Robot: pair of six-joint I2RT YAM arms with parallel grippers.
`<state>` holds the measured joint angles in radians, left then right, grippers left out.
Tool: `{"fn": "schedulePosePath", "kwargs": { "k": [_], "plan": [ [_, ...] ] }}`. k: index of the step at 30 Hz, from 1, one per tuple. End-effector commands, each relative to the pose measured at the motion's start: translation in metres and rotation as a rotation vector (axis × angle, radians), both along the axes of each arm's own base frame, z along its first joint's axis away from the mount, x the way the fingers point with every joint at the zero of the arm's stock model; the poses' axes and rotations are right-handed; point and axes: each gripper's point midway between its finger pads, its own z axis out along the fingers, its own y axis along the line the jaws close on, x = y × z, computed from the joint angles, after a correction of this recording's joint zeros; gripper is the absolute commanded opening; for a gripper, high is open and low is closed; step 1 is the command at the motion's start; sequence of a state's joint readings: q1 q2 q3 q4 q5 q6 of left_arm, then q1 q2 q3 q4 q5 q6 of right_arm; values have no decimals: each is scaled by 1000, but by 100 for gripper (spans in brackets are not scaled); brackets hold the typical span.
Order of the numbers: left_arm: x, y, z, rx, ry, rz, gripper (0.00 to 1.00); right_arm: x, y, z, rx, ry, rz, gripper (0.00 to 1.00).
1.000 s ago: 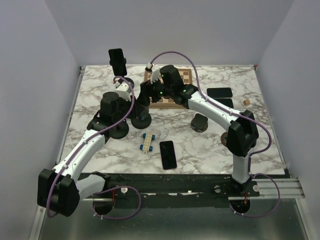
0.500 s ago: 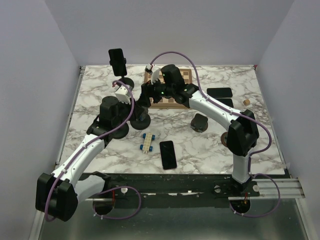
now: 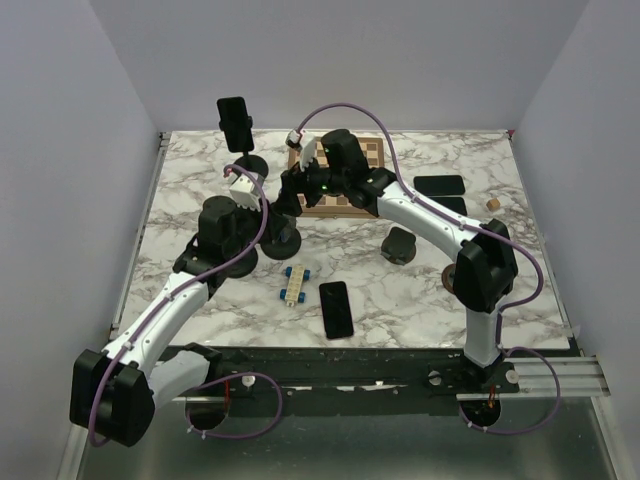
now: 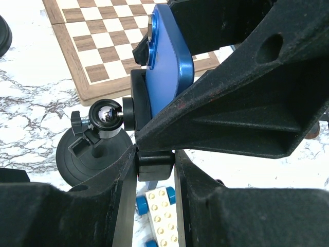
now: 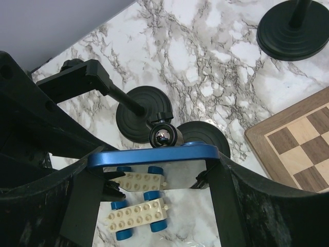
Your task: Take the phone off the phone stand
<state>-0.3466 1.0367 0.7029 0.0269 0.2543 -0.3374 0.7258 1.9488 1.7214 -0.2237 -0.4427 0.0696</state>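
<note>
Phone in a blue case shows edge-on in the right wrist view, its glossy face mirroring a cream-and-blue toy block that lies on the desk below. The right end effector is clamped across it, with 1 finger against each side of the case. Just behind the blue edge sits the ball joint of the phone stand, whose round black base shows beside a second stand. The desk is white marble with grey veins, a chessboard lies at the right, and a pale lilac wall rises at the top left. In the left wrist view the phone stands tilted in the stand's black cradle, blue back toward the lens, and the left end effector is closed on the cradle's lower block. In the top external view the 2 end effectors meet left of centre, in front of the chessboard's left edge, and the arms mostly hide the phone. 3 lilac walls enclose the desk. A dark handset lies flat near the front.
</note>
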Motion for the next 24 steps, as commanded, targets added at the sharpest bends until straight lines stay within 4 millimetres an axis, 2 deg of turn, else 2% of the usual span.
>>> {"fn": "schedulePosePath", "kwargs": {
  "k": [1,9,16,19,21,24],
  "plan": [
    [-26,-8,-8,-28,61,-90,0,61,-43,-32,-141,-144,-115,1],
    [-28,-12,-9,-39,96,-143,0,30,-28,-37,-122,-92,122,1],
    [-26,-5,-20,-43,151,-127,0,24,-27,-34,-83,-53,189,1],
    [-25,2,-31,-29,194,-82,0,36,-28,-33,-94,-64,130,1],
    [-26,7,-35,-21,206,-49,0,55,-33,-34,-115,-76,8,1],
    [-27,14,-36,-31,181,11,0,71,-40,-28,-86,-68,-146,1]
  ]
}}
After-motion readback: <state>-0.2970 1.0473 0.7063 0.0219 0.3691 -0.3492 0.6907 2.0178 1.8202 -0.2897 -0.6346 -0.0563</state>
